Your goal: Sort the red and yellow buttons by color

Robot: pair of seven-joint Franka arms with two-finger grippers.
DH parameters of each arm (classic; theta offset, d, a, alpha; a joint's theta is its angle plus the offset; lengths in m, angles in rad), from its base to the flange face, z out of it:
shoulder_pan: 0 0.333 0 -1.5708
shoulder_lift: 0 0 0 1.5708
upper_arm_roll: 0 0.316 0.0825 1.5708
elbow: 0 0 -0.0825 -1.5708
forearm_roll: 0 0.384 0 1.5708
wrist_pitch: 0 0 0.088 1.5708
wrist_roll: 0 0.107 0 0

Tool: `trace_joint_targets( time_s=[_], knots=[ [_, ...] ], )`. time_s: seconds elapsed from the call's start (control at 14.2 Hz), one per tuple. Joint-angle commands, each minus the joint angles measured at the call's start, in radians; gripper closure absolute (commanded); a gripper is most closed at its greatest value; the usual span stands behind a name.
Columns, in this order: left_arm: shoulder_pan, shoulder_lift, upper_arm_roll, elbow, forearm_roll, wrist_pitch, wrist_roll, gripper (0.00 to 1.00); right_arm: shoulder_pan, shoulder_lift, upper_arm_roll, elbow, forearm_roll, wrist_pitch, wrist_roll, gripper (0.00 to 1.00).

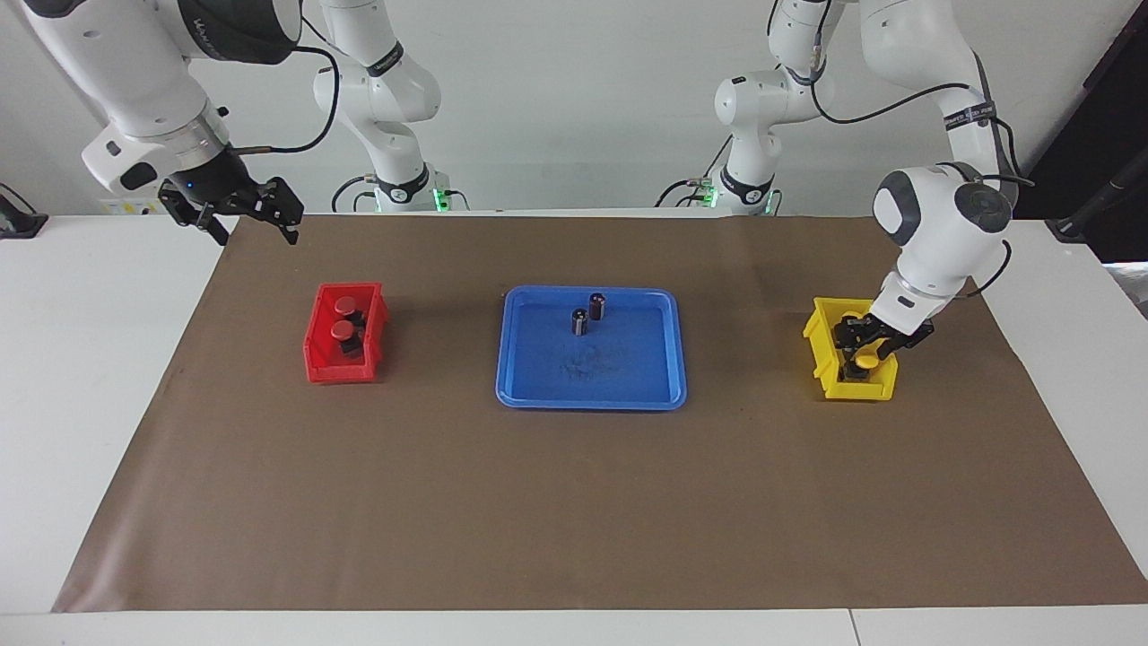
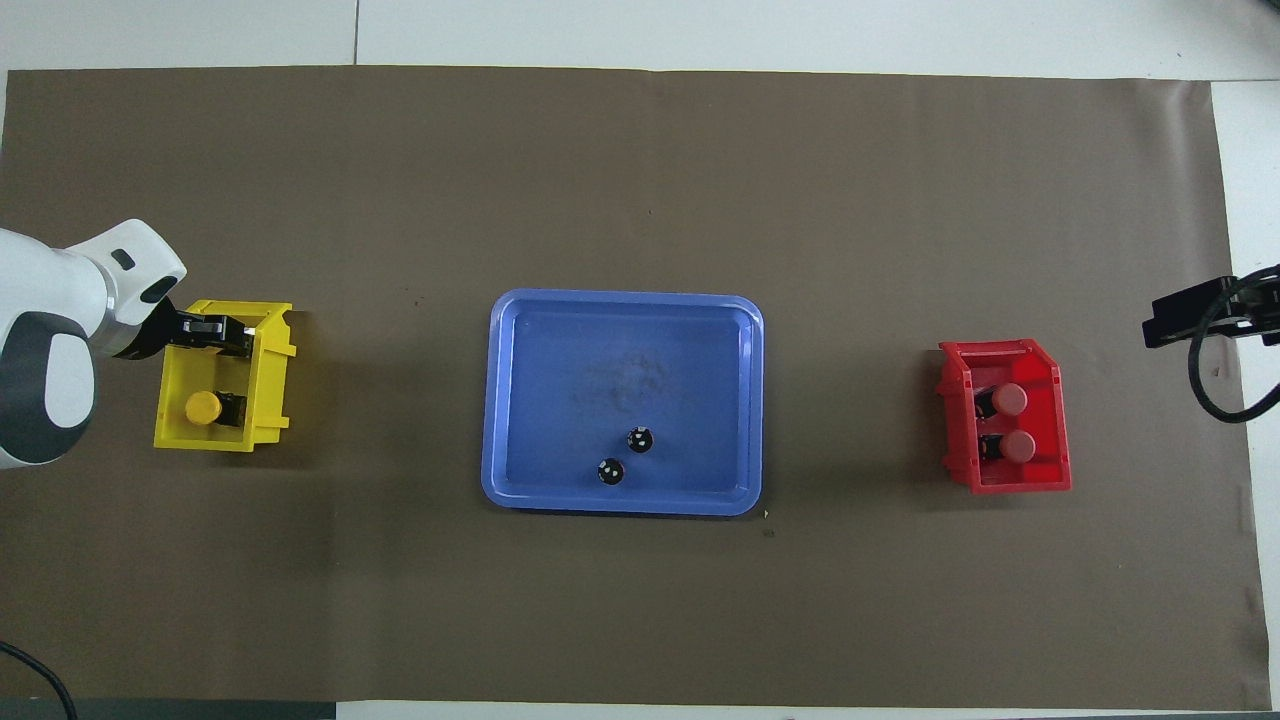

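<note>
Two red buttons (image 1: 344, 306) (image 1: 342, 331) lie in the red bin (image 1: 316, 350); they also show in the overhead view (image 2: 1009, 398) (image 2: 1018, 445). One yellow button (image 2: 203, 407) lies in the yellow bin (image 2: 272, 385), in the part nearer the robots. My left gripper (image 1: 866, 348) is down inside the yellow bin (image 1: 861, 391), with a second yellow button (image 1: 866, 360) at its tip. In the overhead view the left gripper (image 2: 215, 333) hides that button. My right gripper (image 1: 256, 235) is open and empty, up in the air over the mat's edge at the right arm's end.
A blue tray (image 1: 592, 402) sits mid-table between the bins, with two small dark capless cylinders (image 1: 597, 305) (image 1: 580, 321) standing in its part nearer the robots. In the overhead view the tray (image 2: 620, 506) and cylinders (image 2: 640, 439) (image 2: 610, 471) also show. A brown mat covers the table.
</note>
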Motion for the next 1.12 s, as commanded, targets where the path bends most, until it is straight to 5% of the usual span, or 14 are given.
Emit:
trace_joint_targets(
  time_s=[0.0,0.35,0.56,1.05],
  knots=[
    [-0.011,-0.016,0.007,0.045,0.005,-0.087,-0.014,0.38,-0.003,-0.01,0.003,-0.008,-0.002,0.01,0.012,0.0],
    [0.003,-0.095,0.008,0.131,0.005,-0.253,-0.007,0.25,-0.001,-0.009,0.003,-0.008,-0.002,0.01,0.013,0.0],
    [0.006,-0.178,0.008,0.148,0.005,-0.335,-0.005,0.0,0.0,-0.01,0.003,-0.008,-0.002,0.012,0.013,0.0],
    [-0.011,-0.175,-0.07,0.422,0.008,-0.656,-0.016,0.0,-0.001,-0.01,0.003,-0.008,-0.002,0.01,0.012,0.0]
  ],
)
